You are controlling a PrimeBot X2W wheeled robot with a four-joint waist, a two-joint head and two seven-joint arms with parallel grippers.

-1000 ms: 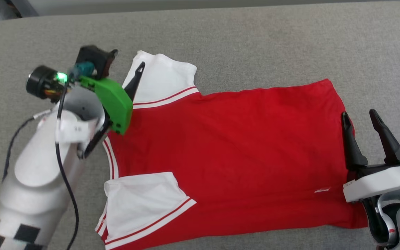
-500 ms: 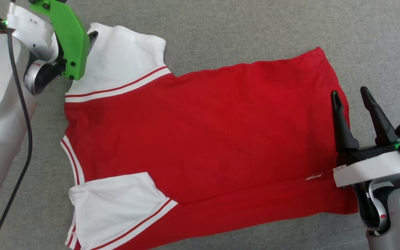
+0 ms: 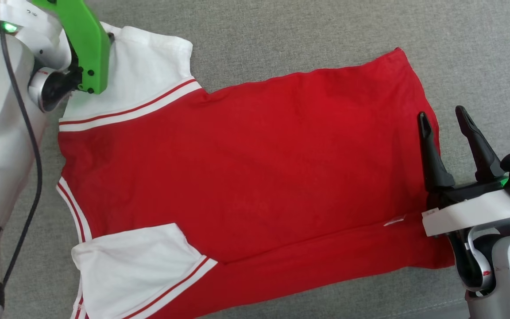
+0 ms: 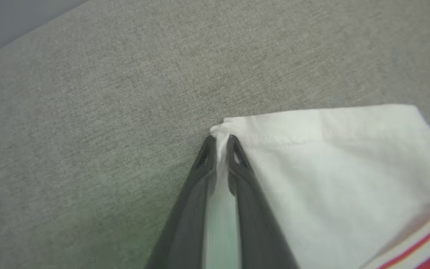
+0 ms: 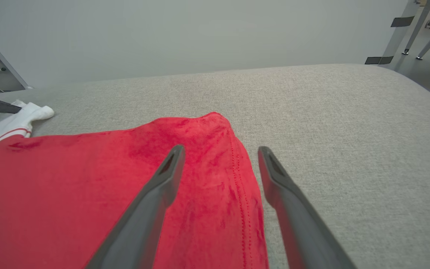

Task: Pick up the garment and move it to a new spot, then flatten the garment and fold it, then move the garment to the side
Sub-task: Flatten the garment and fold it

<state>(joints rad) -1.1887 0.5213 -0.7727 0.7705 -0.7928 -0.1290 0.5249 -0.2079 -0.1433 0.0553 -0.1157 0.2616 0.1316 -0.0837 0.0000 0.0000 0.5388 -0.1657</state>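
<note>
On the grey fabric surface the garment lies with its near side folded in, red body uppermost. A corner of its white sleeve is pinched between the nearly closed fingers of the left gripper, while the right gripper is held spread wide and empty over the hem.

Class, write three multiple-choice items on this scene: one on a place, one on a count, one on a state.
1. Which part of the red jersey T-shirt with white short sleeves is the right claw at? A collar; B red hem; C sleeve.
2. How many white sleeves show? A one; B two; C three.
3. The left claw is: A wide open; B shut on red cloth; C shut on a white sleeve corner.
Key: B, it straddles the hem; B, head view shows both; C, white cloth is pinched in it.
</note>
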